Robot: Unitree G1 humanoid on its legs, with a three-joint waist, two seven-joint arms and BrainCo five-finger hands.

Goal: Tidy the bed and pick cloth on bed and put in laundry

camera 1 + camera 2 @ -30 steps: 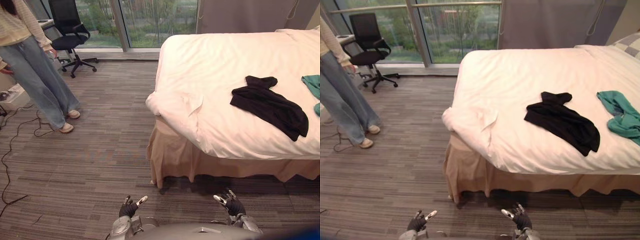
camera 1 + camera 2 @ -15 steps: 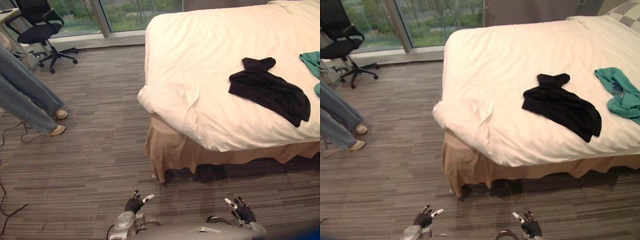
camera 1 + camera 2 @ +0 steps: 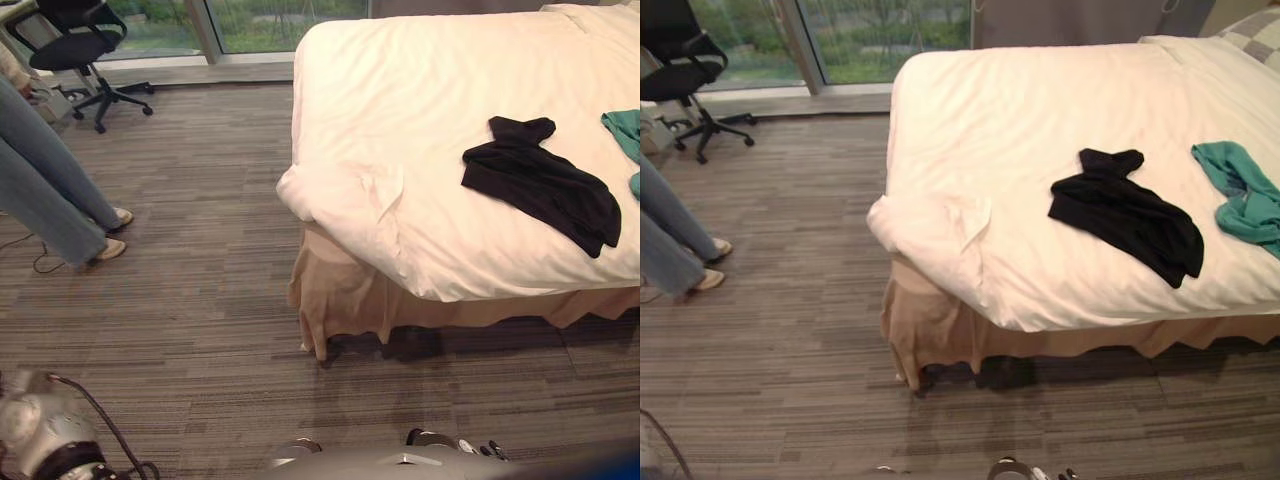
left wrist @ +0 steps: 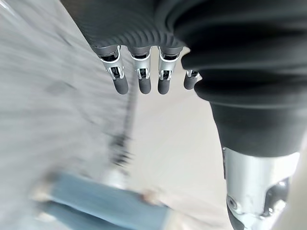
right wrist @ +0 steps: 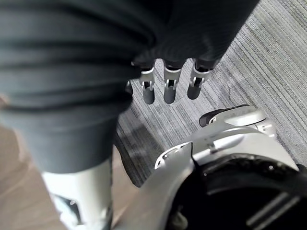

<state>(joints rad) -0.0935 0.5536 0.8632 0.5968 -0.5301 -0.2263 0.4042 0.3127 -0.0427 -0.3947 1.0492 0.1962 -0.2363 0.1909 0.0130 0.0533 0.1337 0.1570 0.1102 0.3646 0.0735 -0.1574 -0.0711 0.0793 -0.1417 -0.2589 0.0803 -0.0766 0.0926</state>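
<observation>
A black cloth (image 3: 545, 185) lies crumpled on the white bed (image 3: 420, 90), towards its near right side. A teal cloth (image 3: 1245, 195) lies further right on the same cover. Both cloths are far from my hands. In the left wrist view my left hand (image 4: 139, 81) hangs in the air with straight fingers, holding nothing. My right hand (image 5: 168, 88) is low over the carpet, fingers straight and also holding nothing; its fingertips (image 3: 487, 451) peek in at the bottom edge of the left eye view.
The bed's near left corner (image 3: 340, 195) has a rumpled cover over a beige skirt (image 3: 350, 300). A person in jeans (image 3: 50, 190) stands at the left on the carpet. An office chair (image 3: 75, 45) stands by the window behind. A pillow (image 3: 1255, 30) lies at the far right.
My right hand has sunk slightly at the bottom of the eye views; my left arm has swung out to the lower left corner. The cloths lie as before.
</observation>
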